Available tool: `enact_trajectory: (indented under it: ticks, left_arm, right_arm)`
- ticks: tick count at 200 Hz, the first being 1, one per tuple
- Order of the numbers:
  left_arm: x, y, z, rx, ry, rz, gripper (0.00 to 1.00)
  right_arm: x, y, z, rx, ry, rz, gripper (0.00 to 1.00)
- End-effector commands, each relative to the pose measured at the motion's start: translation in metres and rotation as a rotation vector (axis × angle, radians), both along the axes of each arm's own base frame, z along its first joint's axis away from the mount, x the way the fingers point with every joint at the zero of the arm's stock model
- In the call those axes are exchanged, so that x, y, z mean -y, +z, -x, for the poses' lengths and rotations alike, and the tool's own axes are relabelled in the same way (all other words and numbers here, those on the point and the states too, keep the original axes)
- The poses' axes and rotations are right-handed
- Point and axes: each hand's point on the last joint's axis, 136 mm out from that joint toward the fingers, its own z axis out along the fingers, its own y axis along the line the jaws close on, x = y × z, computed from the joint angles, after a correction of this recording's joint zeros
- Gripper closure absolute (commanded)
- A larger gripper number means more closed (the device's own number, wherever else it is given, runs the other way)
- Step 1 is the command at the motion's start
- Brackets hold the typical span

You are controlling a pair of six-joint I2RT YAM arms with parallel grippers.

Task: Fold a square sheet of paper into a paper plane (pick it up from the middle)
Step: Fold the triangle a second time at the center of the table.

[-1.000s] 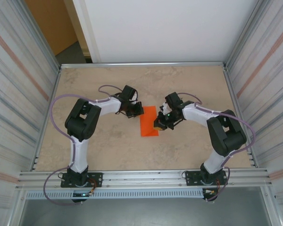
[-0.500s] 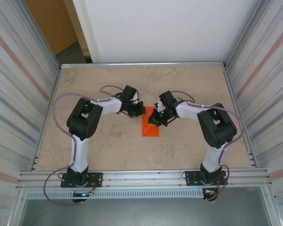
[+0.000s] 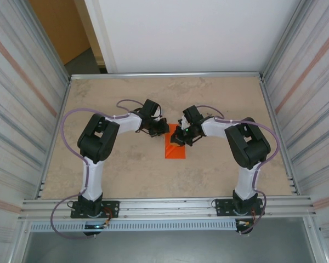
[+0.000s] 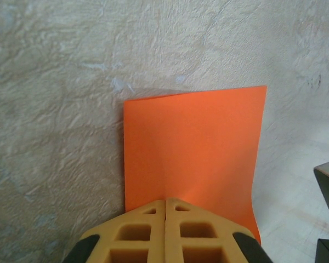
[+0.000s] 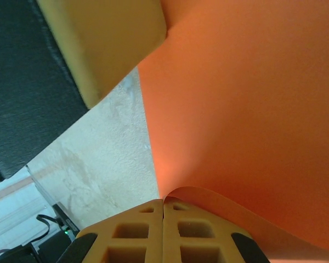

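Observation:
The square sheet of paper is bright orange and lies mid-table between my two grippers. In the left wrist view the sheet lies flat, and my left gripper is shut with its tips resting on the near part of it. My left gripper sits at the sheet's far left corner. My right gripper hangs over the sheet's far half. In the right wrist view a curled-up edge of the sheet runs into my right gripper, which is shut on it. No paper plane shape shows.
The beige table is boxed in by ribbed metal walls left and right and a rail along the front. The left gripper's yellow finger stands close in front of my right gripper. Open table lies on all sides of the sheet.
My right gripper has moved left and farther from the base, over the sheet's far half, now close to the left gripper. The left arm has barely moved.

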Motion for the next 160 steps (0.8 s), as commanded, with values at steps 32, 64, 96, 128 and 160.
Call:
enact_trajectory:
  ticks: [32, 64, 96, 128, 160]
  left_arm:
    - [-0.0108, -0.0319, 0.0171, -0.08, 0.009, -0.077, 0.95]
    - [-0.0112, -0.0323, 0.0173, -0.083, 0.01, -0.076, 0.95]
    - [-0.0111, -0.032, 0.0171, -0.082, 0.01, -0.076, 0.95]
    - [-0.0112, -0.0325, 0.0176, -0.084, 0.009, -0.075, 0.95]
    - [-0.0106, -0.0318, 0.0179, -0.083, 0.008, -0.074, 0.95]
  right_arm:
    - [-0.005, -0.0037, -0.0043, -0.004, 0.001, 0.01, 1.0]
    - [-0.0061, -0.0047, -0.0046, -0.003, 0.006, 0.005, 1.0]
    - [-0.0078, -0.004, -0.0057, 0.001, 0.009, -0.005, 1.0]
    - [-0.0087, -0.0057, -0.005, -0.003, 0.021, -0.006, 1.0]
    - [-0.008, -0.0083, -0.0042, -0.008, 0.023, 0.0, 1.0]
